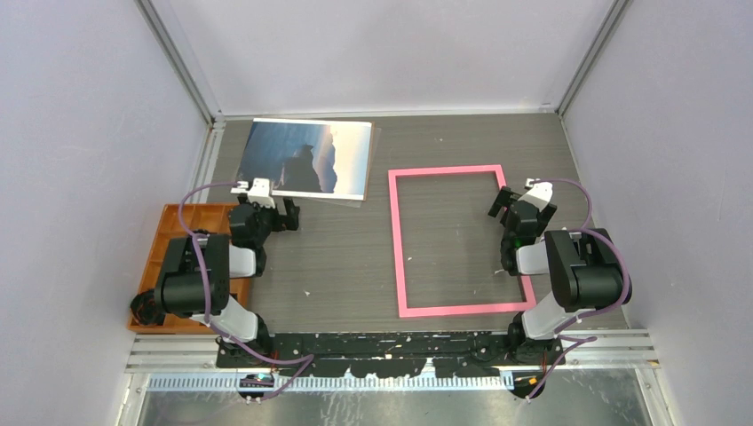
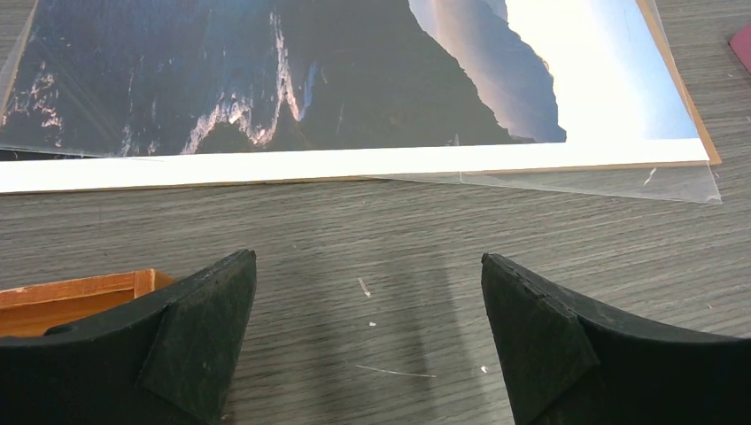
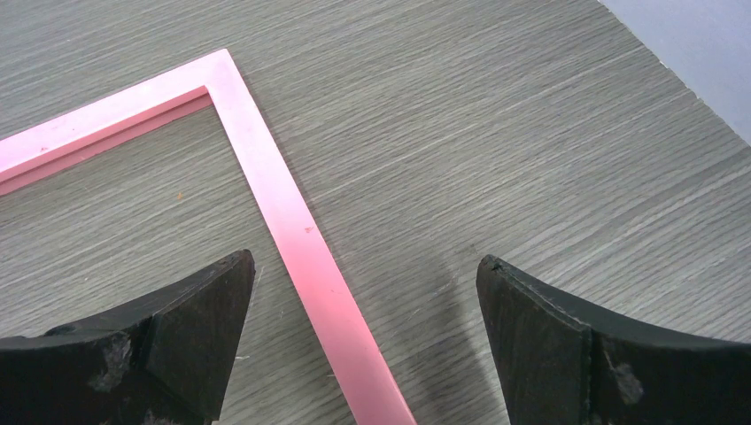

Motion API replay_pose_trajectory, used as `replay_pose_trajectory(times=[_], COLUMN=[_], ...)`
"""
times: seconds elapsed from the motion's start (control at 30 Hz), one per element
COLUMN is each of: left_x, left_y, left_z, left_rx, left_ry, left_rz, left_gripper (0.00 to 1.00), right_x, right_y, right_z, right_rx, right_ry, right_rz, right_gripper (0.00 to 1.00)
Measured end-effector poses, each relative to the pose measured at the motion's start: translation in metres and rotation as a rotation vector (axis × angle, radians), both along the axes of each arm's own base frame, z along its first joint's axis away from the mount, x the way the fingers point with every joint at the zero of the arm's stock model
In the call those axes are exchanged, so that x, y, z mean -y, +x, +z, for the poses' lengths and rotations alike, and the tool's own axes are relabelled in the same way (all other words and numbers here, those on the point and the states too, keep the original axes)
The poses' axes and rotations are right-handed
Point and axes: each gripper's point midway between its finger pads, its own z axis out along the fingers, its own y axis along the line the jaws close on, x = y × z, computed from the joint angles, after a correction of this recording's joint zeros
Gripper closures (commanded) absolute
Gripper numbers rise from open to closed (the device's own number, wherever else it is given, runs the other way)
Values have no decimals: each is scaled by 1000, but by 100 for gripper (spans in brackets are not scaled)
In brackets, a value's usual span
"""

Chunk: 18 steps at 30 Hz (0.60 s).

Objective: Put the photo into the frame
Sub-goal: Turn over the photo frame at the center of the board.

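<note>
While the photo (image 1: 306,155) lies picture side up at the far left of the desk (image 1: 462,142), stacked with a clear pane (image 2: 620,181) and a brown backing board (image 2: 700,133), the left gripper (image 2: 363,258) hangs just short of its near white edge, jaws spread wide and holding nothing. An orange tray (image 1: 169,240) sits beside that arm. The frame (image 1: 398,257) rests flat on the right, pink side up and well apart from the print. The right gripper (image 3: 363,258), equally wide and empty, hovers above the frame's right side, short of its far corner.

The job at hand looks to be lifting the print, and the care lies in taking one sheet alone. Whether the pane sits over or under the print cannot be told from here. The fingers should close low on the white edge only, and lift slowly, since so thin a sheet will likely sag or drag its neighbours.
</note>
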Motion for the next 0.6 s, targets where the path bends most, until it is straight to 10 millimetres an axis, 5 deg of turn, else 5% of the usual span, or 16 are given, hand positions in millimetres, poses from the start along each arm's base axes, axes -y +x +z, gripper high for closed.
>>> replay_pose_trajectory(times=[0.47,0.53,0.6], left_x=[2,0,-3], left_y=[-2,0,10], left_z=[-1,1,14], left_rx=[-20,-52,-101], left_ry=[3,-1,0], left_rz=[-7,-1,4], left_gripper=[0,0,0], right_x=[2,4,8], right_y=[-4,-1,17], right_z=[0,10,44], right_rx=[-36,-92,-94], right_ry=[-1,-5,15], right_rz=[-25,-63,-134], right_gripper=[0,0,0])
